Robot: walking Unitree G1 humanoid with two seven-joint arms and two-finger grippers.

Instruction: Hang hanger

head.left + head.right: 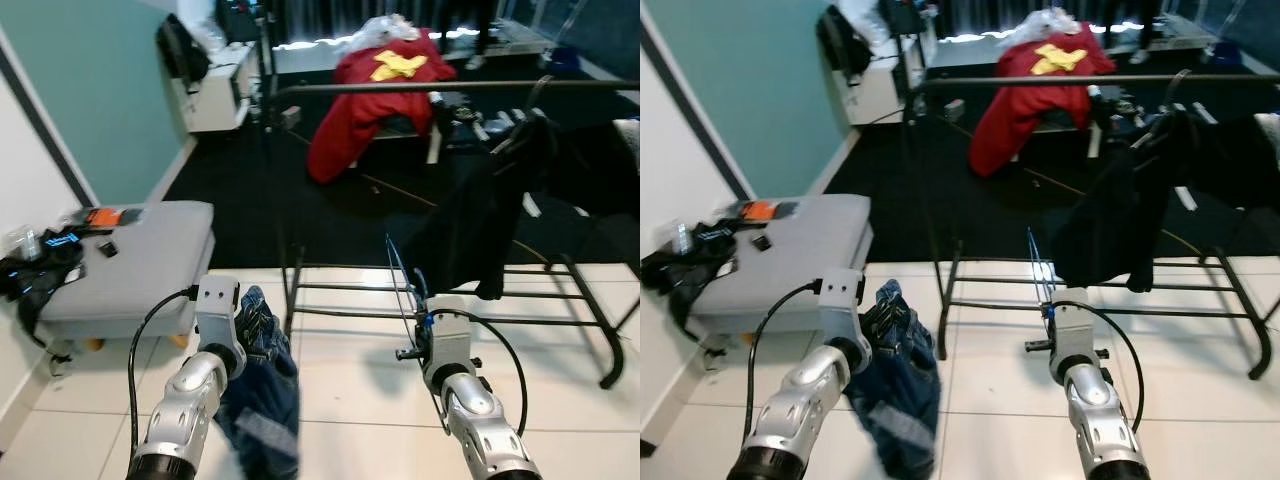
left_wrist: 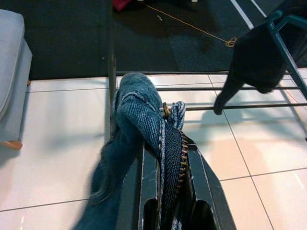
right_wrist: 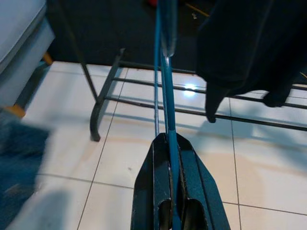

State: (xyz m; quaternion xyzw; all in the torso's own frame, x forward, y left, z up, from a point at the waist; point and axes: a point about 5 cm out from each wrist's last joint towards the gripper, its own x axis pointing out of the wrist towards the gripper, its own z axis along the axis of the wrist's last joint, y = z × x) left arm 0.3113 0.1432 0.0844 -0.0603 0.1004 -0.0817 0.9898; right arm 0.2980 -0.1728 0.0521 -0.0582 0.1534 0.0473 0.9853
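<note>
One blue hanger (image 3: 165,91) stands upright, clenched in the right gripper (image 3: 172,143) just before the black rack (image 1: 450,88). The left gripper (image 2: 165,158) grasps one pair of jeans (image 2: 136,115) over the tiled floor (image 1: 360,400). One black garment (image 1: 480,215) hangs on the rack, and one grey bench (image 1: 140,255) stands at left.

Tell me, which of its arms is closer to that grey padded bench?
The left. Its left gripper, fingers shut on the jeans, is just in front of the grey bench. The right gripper, holding the blue hanger, is farther off by the clothes rack.
</note>
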